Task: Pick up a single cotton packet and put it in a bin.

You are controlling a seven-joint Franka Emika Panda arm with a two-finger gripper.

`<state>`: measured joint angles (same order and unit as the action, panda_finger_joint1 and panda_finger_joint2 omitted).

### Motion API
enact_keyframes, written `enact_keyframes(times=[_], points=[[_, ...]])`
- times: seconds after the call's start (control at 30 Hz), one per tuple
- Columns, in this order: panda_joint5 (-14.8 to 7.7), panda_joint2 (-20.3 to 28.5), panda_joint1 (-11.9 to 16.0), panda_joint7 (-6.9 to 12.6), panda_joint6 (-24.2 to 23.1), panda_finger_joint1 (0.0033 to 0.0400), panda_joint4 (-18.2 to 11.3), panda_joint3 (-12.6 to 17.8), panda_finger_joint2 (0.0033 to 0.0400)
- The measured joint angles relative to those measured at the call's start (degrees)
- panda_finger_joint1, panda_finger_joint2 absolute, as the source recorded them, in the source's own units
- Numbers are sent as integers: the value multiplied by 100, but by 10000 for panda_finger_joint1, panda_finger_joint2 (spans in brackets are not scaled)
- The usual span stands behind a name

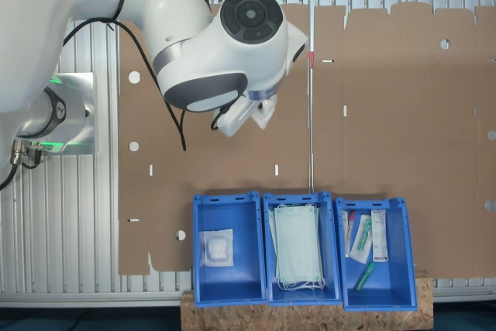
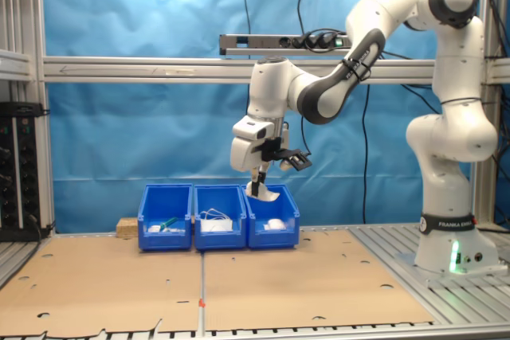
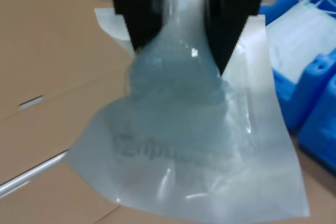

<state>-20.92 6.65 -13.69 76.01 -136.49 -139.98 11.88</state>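
**Packet pinched, held aloft near the bins**

Gripper (image 3: 181,30) clenched on the cotton packet (image 3: 184,145), black fingers (image 3: 134,9) squeezing its top edge, clear film drooping below. Held in the air in the second exterior view (image 2: 267,193), above and in front of the bin (image 2: 273,214) at the end of a row of three. Inside that bin, seen in the first exterior view (image 1: 229,294), another packet (image 1: 218,248) lying flat. Middle bin (image 1: 303,294) stacked with pale green masks (image 1: 298,246).

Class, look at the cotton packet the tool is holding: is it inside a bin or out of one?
Out. The cotton packet hangs pinched in the tool, held in the air above the bins in the second exterior view.
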Motion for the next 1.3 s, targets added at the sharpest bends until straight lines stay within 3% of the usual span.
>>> enact_keyframes(times=[0.13, 0.47, 0.7, 0.97, 1.3], points=[[-96, 92, 4, 0, 95, 56, 0, 267, 56], [-727, 199, 17, 0, 207, 56, 8, 1170, 56], [-1001, 182, 21, 2, 158, 56, 110, 1863, 56], [-1138, 6, 38, 6, 122, 57, 315, 2461, 57], [-1179, -366, 43, 6, -84, 57, 416, 2854, 57]])
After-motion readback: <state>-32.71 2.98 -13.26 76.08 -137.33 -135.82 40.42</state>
